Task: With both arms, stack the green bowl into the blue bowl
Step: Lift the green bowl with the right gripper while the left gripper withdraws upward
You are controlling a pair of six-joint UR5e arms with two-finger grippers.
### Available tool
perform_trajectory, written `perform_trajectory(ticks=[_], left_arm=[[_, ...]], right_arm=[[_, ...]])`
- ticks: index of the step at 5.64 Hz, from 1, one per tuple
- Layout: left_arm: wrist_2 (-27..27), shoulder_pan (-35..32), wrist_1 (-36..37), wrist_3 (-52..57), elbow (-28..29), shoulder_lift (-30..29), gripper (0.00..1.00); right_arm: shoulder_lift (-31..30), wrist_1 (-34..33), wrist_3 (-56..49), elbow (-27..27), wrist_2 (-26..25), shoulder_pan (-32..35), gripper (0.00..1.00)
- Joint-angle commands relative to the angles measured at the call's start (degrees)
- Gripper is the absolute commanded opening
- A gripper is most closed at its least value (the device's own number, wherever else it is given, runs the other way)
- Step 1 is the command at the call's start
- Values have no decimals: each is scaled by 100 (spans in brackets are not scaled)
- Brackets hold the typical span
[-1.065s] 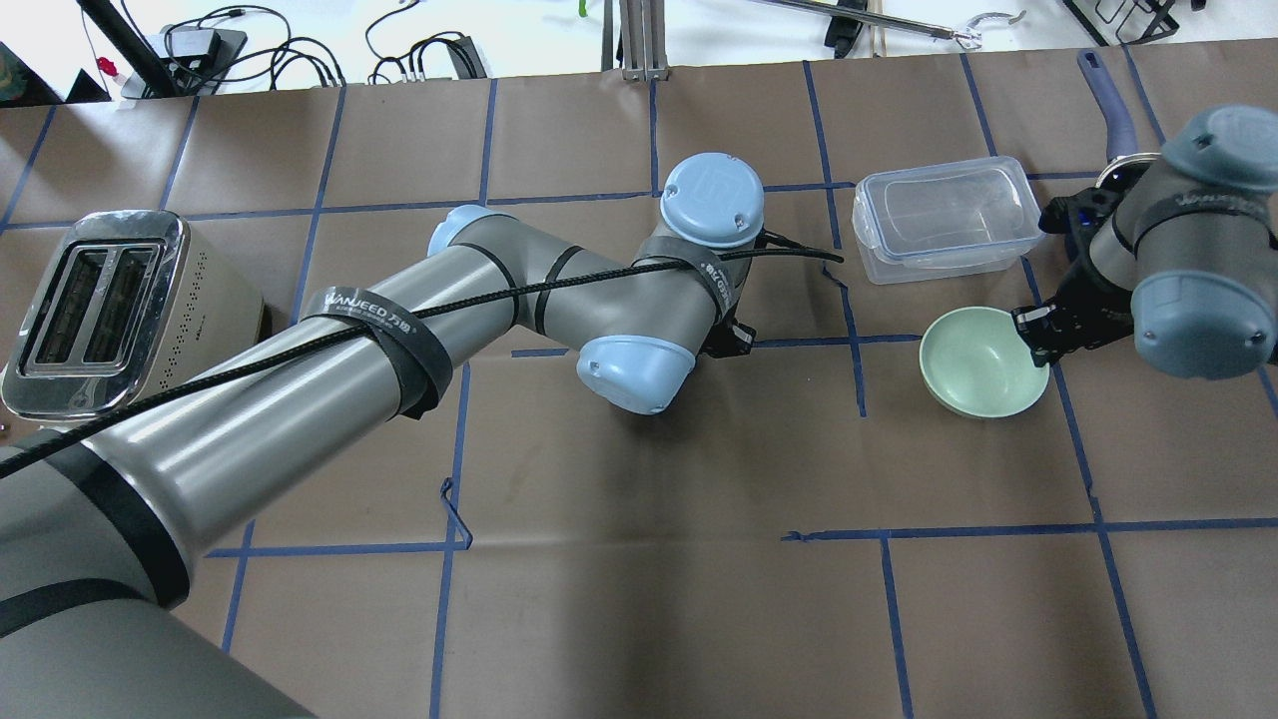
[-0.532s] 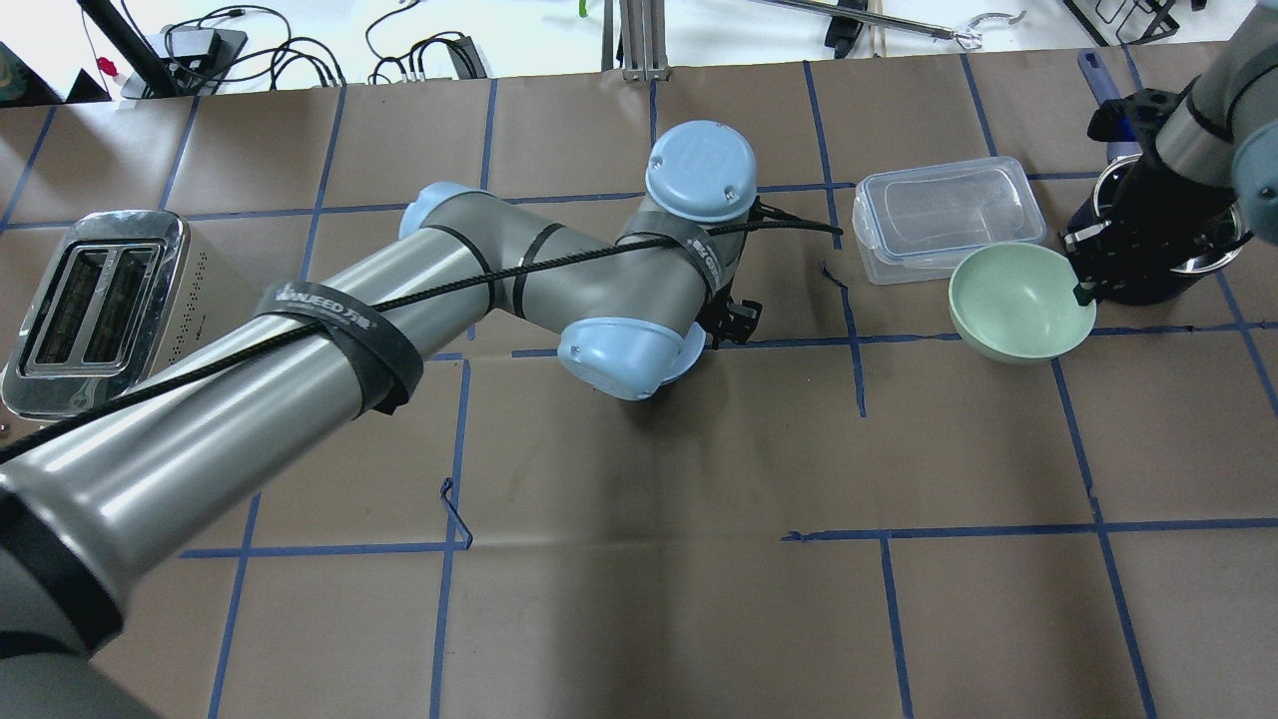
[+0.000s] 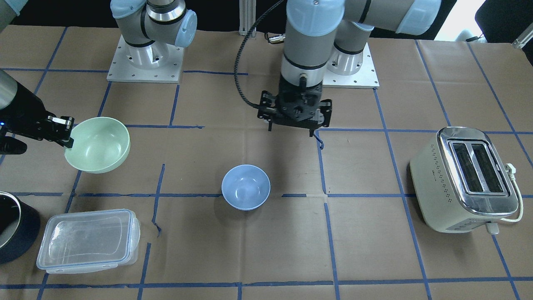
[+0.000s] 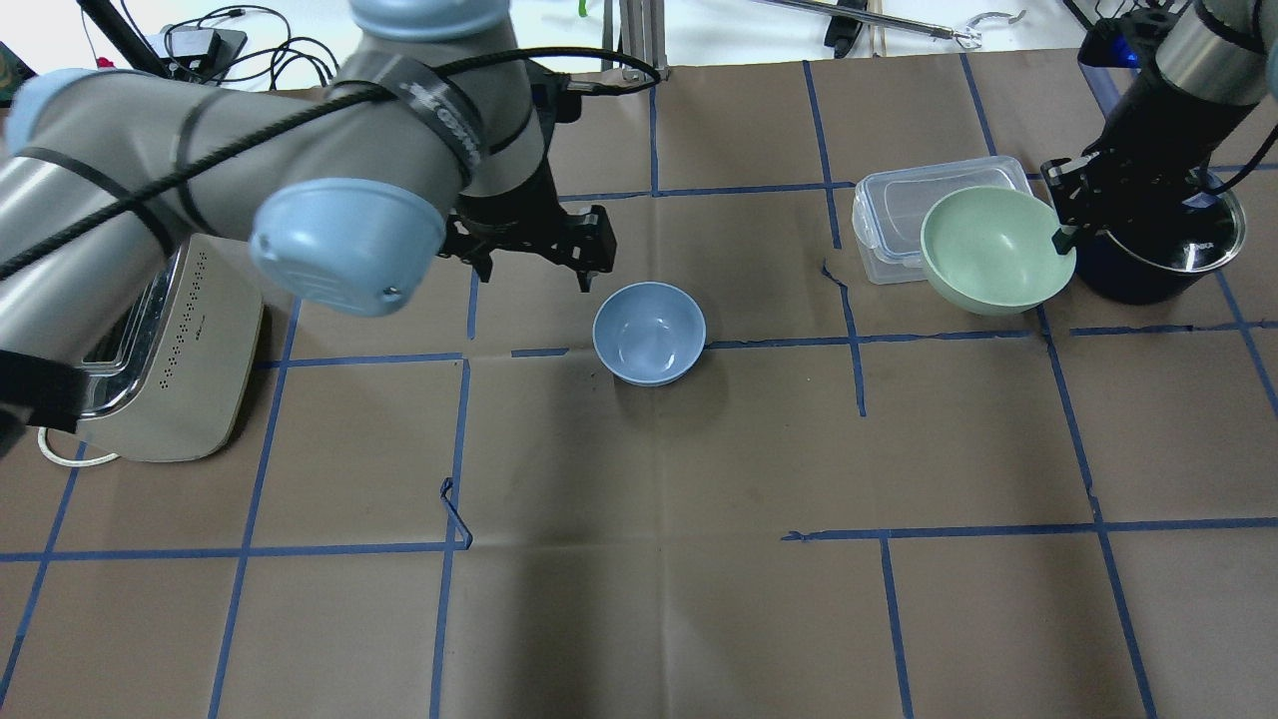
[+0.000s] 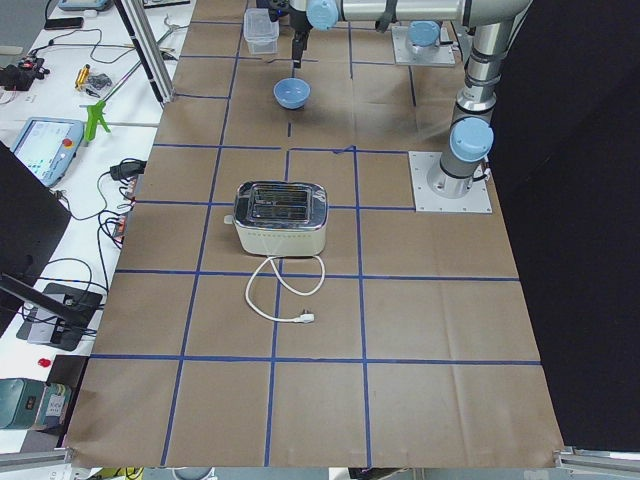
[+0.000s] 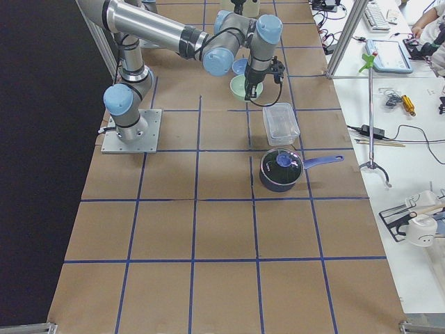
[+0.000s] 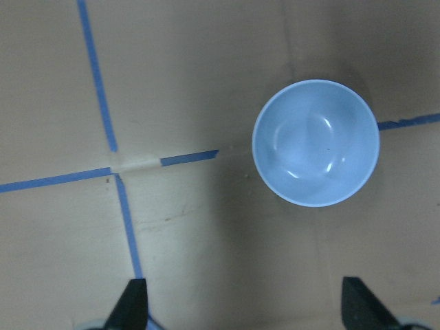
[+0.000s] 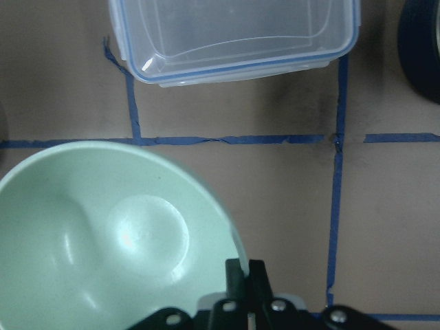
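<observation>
The green bowl [image 4: 988,255] hangs tilted above the table, in front of a clear container. My right gripper [image 4: 1064,232] is shut on its rim; the right wrist view shows the bowl [image 8: 103,254] with the gripper [image 8: 246,275] pinching its edge. The blue bowl [image 4: 649,333] stands upright and empty on the brown table, also in the front view [image 3: 245,186] and the left wrist view [image 7: 315,143]. My left gripper [image 4: 537,272] hovers open and empty just behind and left of the blue bowl, its fingertips [image 7: 132,302] well apart.
A clear lidded container [image 4: 894,215] lies behind the green bowl. A dark pot [image 4: 1163,255] stands to the right of it, close to my right gripper. A cream toaster [image 4: 170,350] stands at the far left. Blue tape lines cross the table.
My right gripper has lifted the green bowl off the table and carried it back toward the container. My left arm has pulled up and left, uncovering the blue bowl.
</observation>
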Motion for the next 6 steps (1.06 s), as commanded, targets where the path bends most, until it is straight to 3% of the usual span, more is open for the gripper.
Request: perform_trajectory(ticks=[1,4,6], left_arm=[[27,694,-609,263,27,542,99],[28,862,-575,263,44,640,99],[2,863,-574,263,36,640,99]], right_arm=[[324,-745,1392,-7,433,938,6],[1002,-1968,3555,-16,661,2293,6],[1187,-2217,4130,-7,734,2621,6]])
